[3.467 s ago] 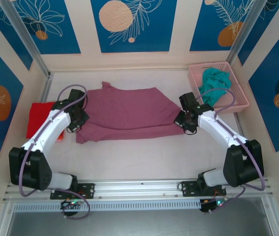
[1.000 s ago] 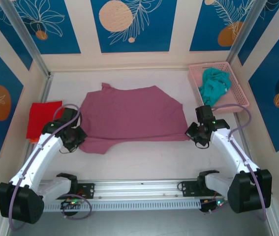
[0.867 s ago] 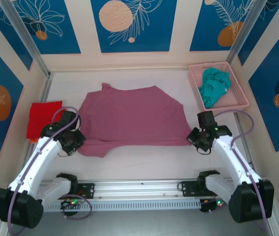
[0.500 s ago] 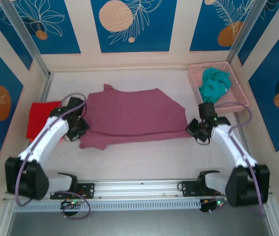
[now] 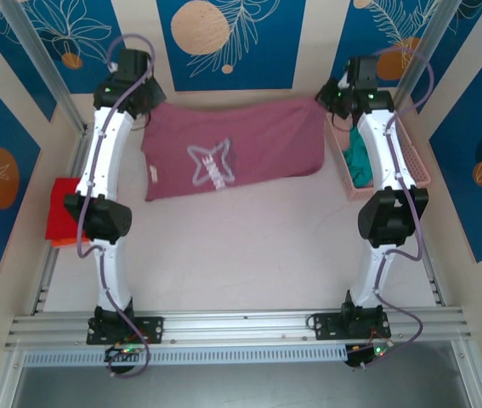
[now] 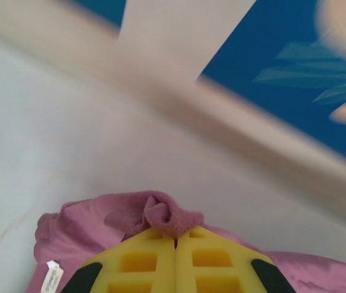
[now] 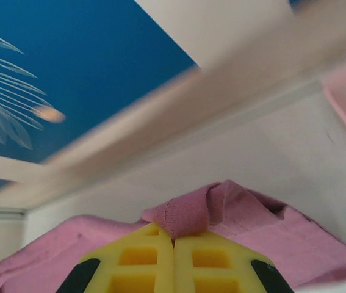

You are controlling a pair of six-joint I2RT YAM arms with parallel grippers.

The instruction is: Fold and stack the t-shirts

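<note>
We are holding the mauve t-shirt [image 5: 258, 140] spread out near the back of the surface [image 5: 249, 255].
Our left pincer [image 6: 176, 237] and right pincer [image 7: 174, 237] are each clamping a top corner; the red t-shirt [image 5: 60, 204] is lying at left, the teal t-shirt [image 5: 358, 163] in the basket [image 5: 417, 166].

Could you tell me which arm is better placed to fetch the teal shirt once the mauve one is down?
Right, probably. The right tool grips a corner of the mauve shirt just beside the basket holding the teal shirt; the left tool grips the opposite corner, across the table.
</note>
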